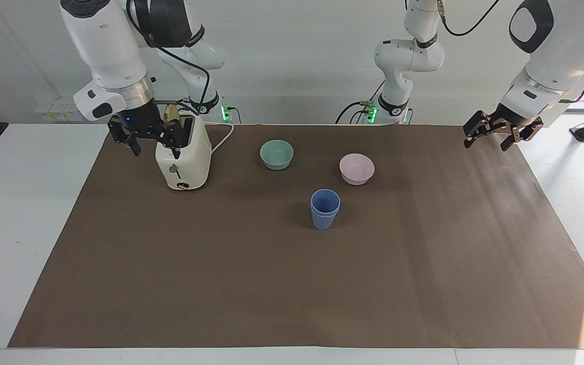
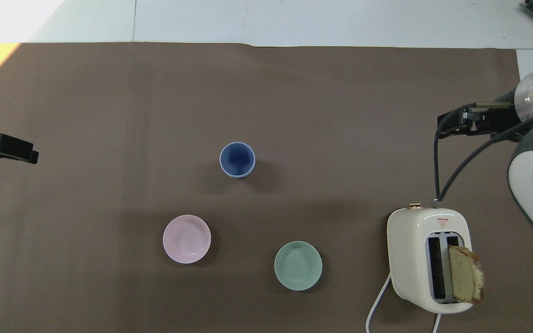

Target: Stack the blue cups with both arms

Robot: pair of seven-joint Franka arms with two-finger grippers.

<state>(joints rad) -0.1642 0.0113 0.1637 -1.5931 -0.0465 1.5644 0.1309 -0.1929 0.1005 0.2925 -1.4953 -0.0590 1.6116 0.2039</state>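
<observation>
Two blue cups (image 1: 325, 209) stand upright near the middle of the brown mat (image 1: 292, 284), one nested inside the other, with both rims showing. From overhead the blue cups (image 2: 237, 159) look like one round mouth. My left gripper (image 1: 485, 143) hangs open and empty in the air over the mat's corner at the left arm's end. Only its tip shows in the overhead view, as the left gripper (image 2: 26, 154). My right gripper (image 1: 154, 147) is open and empty, raised beside the toaster's top at the right arm's end. The right gripper (image 2: 449, 127) also shows from overhead.
A cream toaster (image 1: 183, 157) with a slice of bread (image 2: 465, 274) in one slot stands at the right arm's end. A mint-green bowl (image 1: 277, 154) and a pink bowl (image 1: 357, 168) sit nearer to the robots than the cups. The white lower parts of my two arms stand at the back.
</observation>
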